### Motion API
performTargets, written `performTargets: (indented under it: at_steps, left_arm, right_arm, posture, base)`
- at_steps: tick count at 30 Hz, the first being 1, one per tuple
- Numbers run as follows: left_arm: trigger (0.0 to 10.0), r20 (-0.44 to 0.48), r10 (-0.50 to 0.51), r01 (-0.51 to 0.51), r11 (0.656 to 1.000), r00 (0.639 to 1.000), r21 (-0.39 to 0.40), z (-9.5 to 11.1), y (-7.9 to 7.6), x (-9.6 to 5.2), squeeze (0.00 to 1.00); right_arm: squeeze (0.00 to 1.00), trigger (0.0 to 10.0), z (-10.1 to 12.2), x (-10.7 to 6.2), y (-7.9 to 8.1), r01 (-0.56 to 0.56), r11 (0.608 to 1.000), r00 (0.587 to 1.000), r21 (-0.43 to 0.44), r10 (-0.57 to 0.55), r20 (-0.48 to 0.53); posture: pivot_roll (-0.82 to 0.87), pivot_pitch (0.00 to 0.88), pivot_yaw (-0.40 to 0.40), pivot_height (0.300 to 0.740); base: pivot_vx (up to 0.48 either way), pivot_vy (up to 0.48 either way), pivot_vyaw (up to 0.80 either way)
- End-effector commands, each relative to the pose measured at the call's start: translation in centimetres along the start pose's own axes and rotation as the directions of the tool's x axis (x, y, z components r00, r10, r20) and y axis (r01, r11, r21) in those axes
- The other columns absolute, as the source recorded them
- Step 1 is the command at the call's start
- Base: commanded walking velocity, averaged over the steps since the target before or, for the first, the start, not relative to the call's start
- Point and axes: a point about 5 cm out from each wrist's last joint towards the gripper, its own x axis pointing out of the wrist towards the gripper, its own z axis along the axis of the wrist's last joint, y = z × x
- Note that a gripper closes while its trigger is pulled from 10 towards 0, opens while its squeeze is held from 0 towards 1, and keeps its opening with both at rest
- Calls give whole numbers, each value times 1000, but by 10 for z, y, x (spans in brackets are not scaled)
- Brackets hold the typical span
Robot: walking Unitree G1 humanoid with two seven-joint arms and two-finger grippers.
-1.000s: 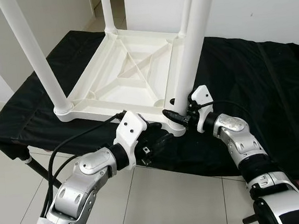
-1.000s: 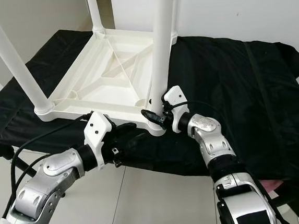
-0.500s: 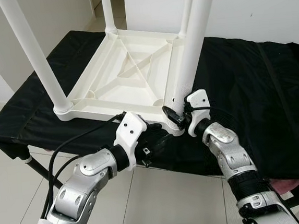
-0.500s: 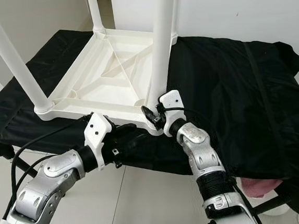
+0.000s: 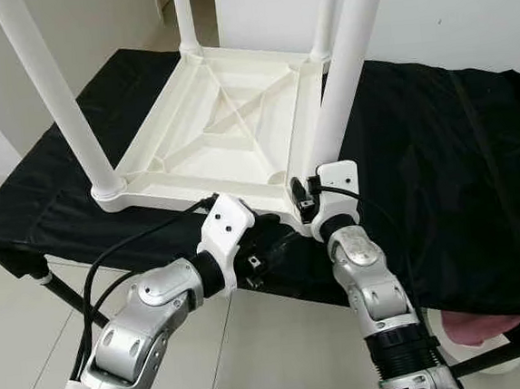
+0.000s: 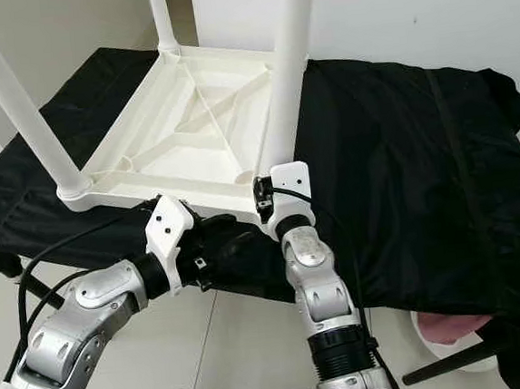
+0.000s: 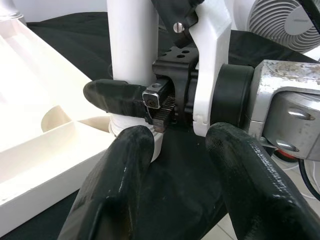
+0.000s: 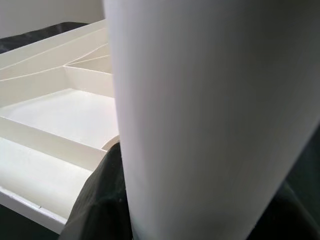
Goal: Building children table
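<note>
Four white legs are standing in the upturned tabletop [image 5: 218,134] on the black cloth [image 5: 438,152], so I'm judging assembly nearly done. I'm pinching the near-right leg [image 5: 345,78] at its base with the right gripper [image 7: 150,102]; the left gripper [image 5: 278,243] is hovering spread just beside that corner.

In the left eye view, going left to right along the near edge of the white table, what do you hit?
Near left leg → left gripper → right gripper clamped on the near right leg → bare black cloth.
</note>
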Motion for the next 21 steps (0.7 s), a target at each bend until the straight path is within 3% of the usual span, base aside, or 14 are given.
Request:
performTargets:
  at_steps: [1, 7, 10, 11, 12, 13, 18, 21]
  left_arm:
    - [10000, -1, -20, 20, 1000, 1000, -7, 0, -4, -1, 0]
    - [10000, 1, -17, 17, 1000, 1000, -4, 1, -3, 0, 0]
    - [10000, 4, -14, 14, 1000, 1000, -2, 1, -2, 1, 0]
    - [10000, 5, -14, 14, 1000, 1000, -1, 1, -2, 1, 0]
    - [10000, 6, -14, 14, 1000, 1000, 0, 1, -2, 1, 0]
    - [10000, 6, -16, 16, 1000, 1000, 1, 1, -2, 1, 0]
    - [10000, 6, -18, 18, 1000, 1000, 4, 2, -1, 2, 0]
    - [10000, 8, -19, 19, 1000, 1000, 9, 3, 2, 2, 0]
  right_arm:
    - [1000, 10000, 5, -2, 0, 1, 999, 1000, 35, -2, 19]
    - [1000, 10000, 10, -2, -4, -64, 995, 997, 76, 61, 41]
    - [1000, 10000, 12, -1, -11, -128, 990, 991, 68, 124, 47]
    - [1000, 10000, 11, -2, -13, -201, 978, 979, 63, 198, 40]
    - [35, 10000, 11, -4, -15, -273, 961, 962, 32, 272, 35]
    - [0, 10000, 9, -6, -17, -357, 934, 934, 20, 357, 23]
    - [0, 10000, 8, -8, -21, -459, 888, 888, -18, 460, 9]
    - [0, 10000, 5, -5, -33, -629, 767, 777, -125, 628, -50]
  posture:
    - [-75, 72, -6, 740]
    - [-74, 69, -7, 740]
    - [-82, 65, -11, 740]
    - [-82, 65, -11, 740]
    - [-82, 65, -11, 740]
    - [-89, 61, -8, 740]
    - [-92, 58, -4, 740]
    - [-95, 56, 2, 740]
  base:
    - [0, 0, 0]
    - [0, 0, 0]
    - [0, 0, 0]
    - [0, 0, 0]
    - [0, 0, 0]
    - [0, 0, 0]
    - [0, 0, 0]
    - [0, 0, 0]
